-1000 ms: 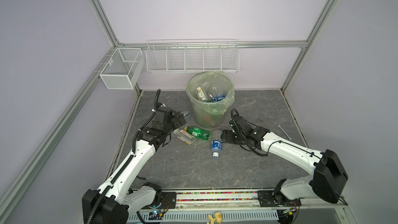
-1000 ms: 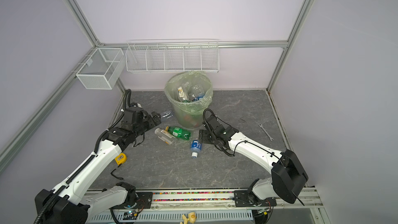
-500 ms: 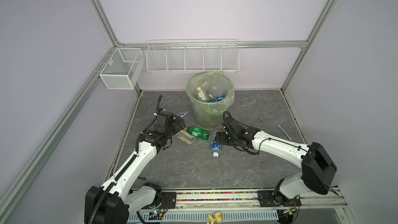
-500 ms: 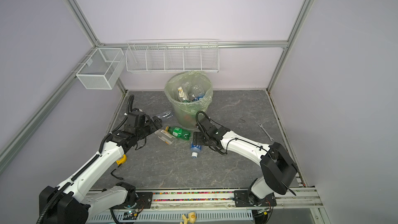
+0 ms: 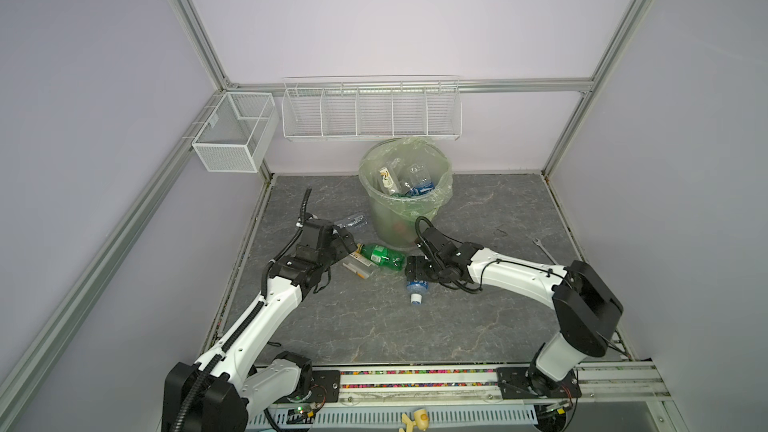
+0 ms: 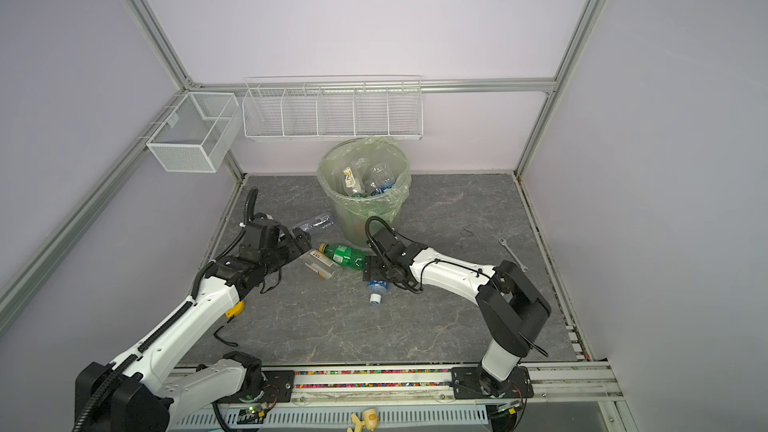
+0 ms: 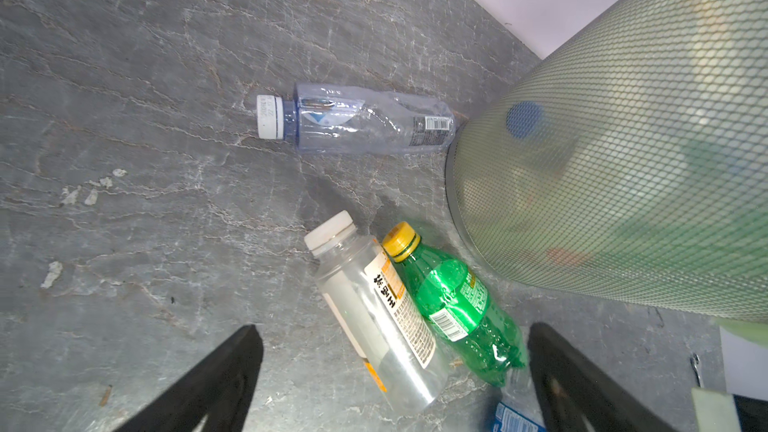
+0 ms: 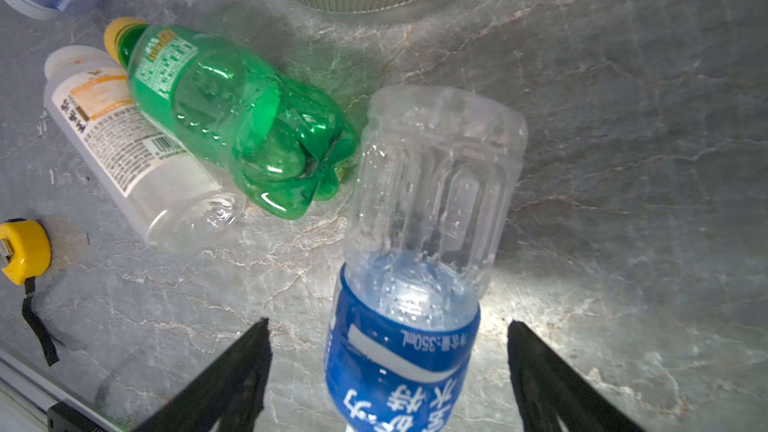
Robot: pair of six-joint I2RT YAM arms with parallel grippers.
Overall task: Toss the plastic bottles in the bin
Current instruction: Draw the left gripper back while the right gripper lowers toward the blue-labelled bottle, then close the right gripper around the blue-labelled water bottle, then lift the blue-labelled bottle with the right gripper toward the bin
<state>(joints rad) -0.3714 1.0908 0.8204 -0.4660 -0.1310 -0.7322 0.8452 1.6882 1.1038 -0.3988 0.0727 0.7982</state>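
The bin (image 5: 390,222) (image 6: 357,218) stands at the back with several bottles inside. Four plastic bottles lie on the floor. A green one with a yellow cap (image 5: 380,254) (image 7: 457,305) (image 8: 232,118) lies against a clear one with a white and orange label (image 5: 357,268) (image 7: 382,317). A crushed clear bottle (image 5: 353,220) (image 7: 361,126) touches the bin's base. My left gripper (image 5: 347,243) (image 7: 392,327) is open, hovering over the base ends of the paired bottles. My right gripper (image 5: 415,270) (image 8: 388,322) is open and straddles the blue-labelled bottle (image 5: 417,286) (image 8: 415,263), with gaps at both sides.
Two white wire baskets (image 5: 370,110) (image 5: 232,135) hang on the back and left walls. A wrench (image 5: 542,249) lies at the right. A yellow tape measure (image 6: 235,310) (image 8: 23,251) sits beside the left arm. The arms' rail (image 5: 415,380) runs along the front edge.
My right gripper has moved left over the blue-labelled bottle and opened a little wider. My left gripper has come down and forward toward the green and white-labelled bottles.
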